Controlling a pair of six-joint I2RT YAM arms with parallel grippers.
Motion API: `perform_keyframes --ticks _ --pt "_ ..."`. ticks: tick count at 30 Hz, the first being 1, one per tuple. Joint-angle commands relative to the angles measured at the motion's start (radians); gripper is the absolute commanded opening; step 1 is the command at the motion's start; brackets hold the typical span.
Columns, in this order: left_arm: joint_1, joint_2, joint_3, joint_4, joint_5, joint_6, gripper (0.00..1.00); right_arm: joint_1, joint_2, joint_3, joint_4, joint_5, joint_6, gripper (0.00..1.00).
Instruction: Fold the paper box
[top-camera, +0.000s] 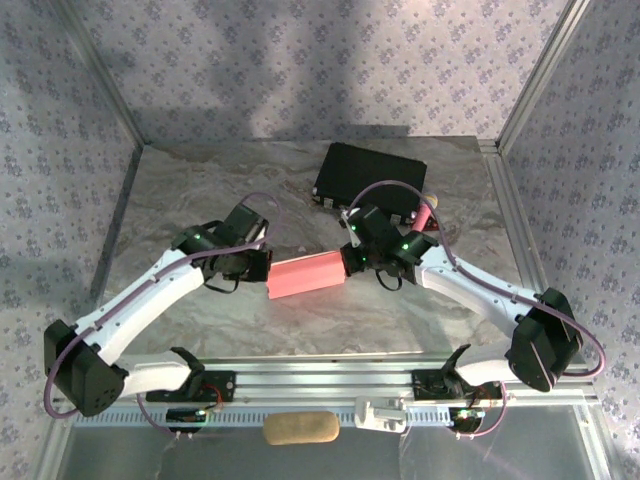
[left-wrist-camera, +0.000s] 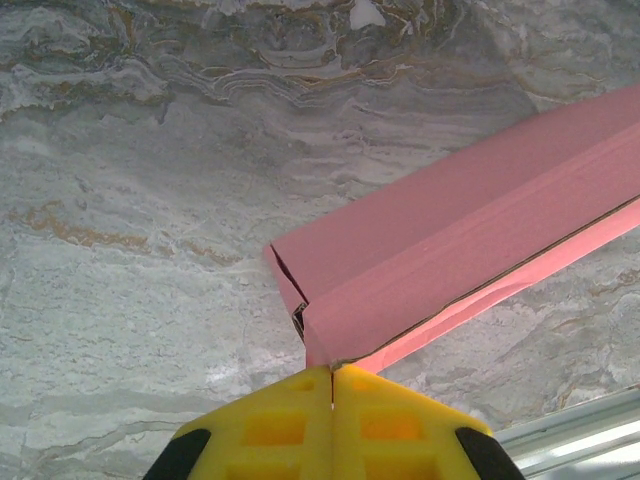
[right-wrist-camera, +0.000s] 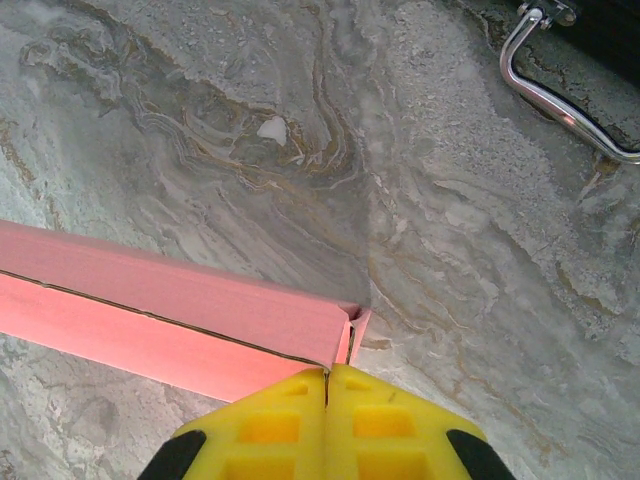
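The paper box (top-camera: 307, 274) is in the middle of the marble table (top-camera: 200, 190), folded into a flat, long shape. It is held between the two grippers, and its left end is a little nearer to the arm bases than its right end.

The left gripper (top-camera: 268, 266) has its yellow fingers (left-wrist-camera: 275, 425) pressed together, and they pinch the lower corner of the box's left end. In the left wrist view, that end has a narrow dark gap at the fold. A thin dark seam also runs along the long near edge of the paper box (left-wrist-camera: 470, 230).

The right gripper (top-camera: 347, 262) is also closed tight, and it pinches the corner of the opposite end. In the right wrist view, the same seam runs along the paper box (right-wrist-camera: 170, 310) up to the right gripper (right-wrist-camera: 327, 372). A small flap edge stands just beside the fingertips.

Whether the box rests on the table or hangs slightly above it, I cannot tell.

Bare marble lies to the left of the box and on its near side. Behind the right gripper, the black case (top-camera: 370, 175) is near, and its metal handle (right-wrist-camera: 560, 95) points toward the box. A small pink microphone (top-camera: 425, 213) lies just beside the right corner of the case.
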Motion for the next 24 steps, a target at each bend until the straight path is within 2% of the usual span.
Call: perform_keyframes --ticks 1,15,24 --pt "0.008 0.02 0.039 0.019 0.067 -0.024 0.0 0.024 0.028 0.016 -0.064 -0.021 0.003 0.0" --pt "0.063 0.009 0.0 0.114 0.147 -0.077 0.0 0.037 0.03 0.02 -0.069 0.004 0.009 0.0" --pt "0.065 -0.008 -0.057 0.151 0.146 -0.092 0.0 0.038 0.026 0.016 -0.066 0.007 0.013 0.0"
